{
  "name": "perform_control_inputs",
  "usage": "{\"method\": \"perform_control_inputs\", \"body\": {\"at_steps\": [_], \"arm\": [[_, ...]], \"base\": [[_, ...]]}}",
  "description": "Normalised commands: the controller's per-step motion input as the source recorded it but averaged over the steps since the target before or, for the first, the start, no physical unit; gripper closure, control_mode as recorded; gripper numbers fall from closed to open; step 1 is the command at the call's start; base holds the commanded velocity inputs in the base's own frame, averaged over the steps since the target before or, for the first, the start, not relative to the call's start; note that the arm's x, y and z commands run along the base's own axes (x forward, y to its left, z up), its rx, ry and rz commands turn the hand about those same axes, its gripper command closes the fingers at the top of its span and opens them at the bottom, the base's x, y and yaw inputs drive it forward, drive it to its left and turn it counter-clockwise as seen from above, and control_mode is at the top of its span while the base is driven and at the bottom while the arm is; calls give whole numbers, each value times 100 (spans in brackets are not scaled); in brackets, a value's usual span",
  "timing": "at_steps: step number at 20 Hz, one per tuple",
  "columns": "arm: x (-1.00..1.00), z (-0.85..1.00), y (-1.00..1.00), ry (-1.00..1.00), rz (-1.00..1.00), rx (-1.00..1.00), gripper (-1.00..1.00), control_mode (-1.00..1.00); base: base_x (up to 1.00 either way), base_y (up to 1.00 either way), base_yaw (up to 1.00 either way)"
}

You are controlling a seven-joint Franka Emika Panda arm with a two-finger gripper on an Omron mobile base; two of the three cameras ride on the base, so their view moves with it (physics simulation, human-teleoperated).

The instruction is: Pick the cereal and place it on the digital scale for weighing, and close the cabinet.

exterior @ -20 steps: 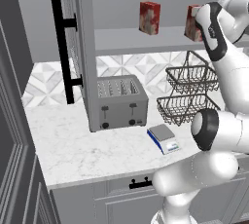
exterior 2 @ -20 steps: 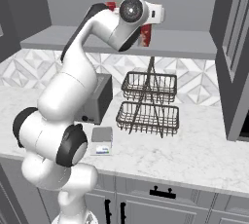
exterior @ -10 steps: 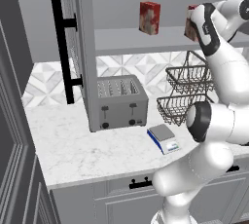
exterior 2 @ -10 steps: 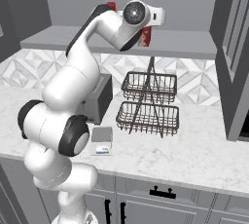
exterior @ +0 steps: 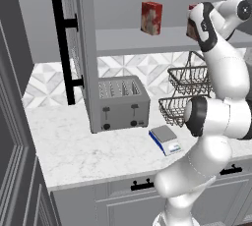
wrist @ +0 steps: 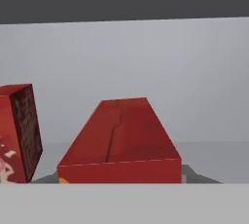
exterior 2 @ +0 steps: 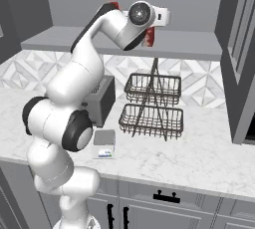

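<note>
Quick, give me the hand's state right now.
Hand: open around the cereal, the right-hand red box on the cabinet shelf.

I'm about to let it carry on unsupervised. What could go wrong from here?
The claw is open around the cereal on the cabinet shelf; the second box stands beside it and might get knocked during the lift. The wire baskets stand below, on the way down to the scale.
</note>
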Motion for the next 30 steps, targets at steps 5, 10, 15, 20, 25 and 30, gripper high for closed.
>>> {"method": "perform_control_inputs", "body": {"at_steps": [5,10,15,20,25,30], "arm": [[-4,0,-4,-3,0,0,100,-100],[-71,0,0,-15,0,0,100,-100],[-100,-1,6,-17,0,0,100,-100],[-100,-4,41,-12,1,0,100,-100],[-100,-11,17,8,7,4,100,-100],[-100,-78,50,6,19,1,100,-100]], "base": [[0,0,0],[0,0,0],[0,0,0],[0,0,0],[0,0,0],[0,0,0]]}}
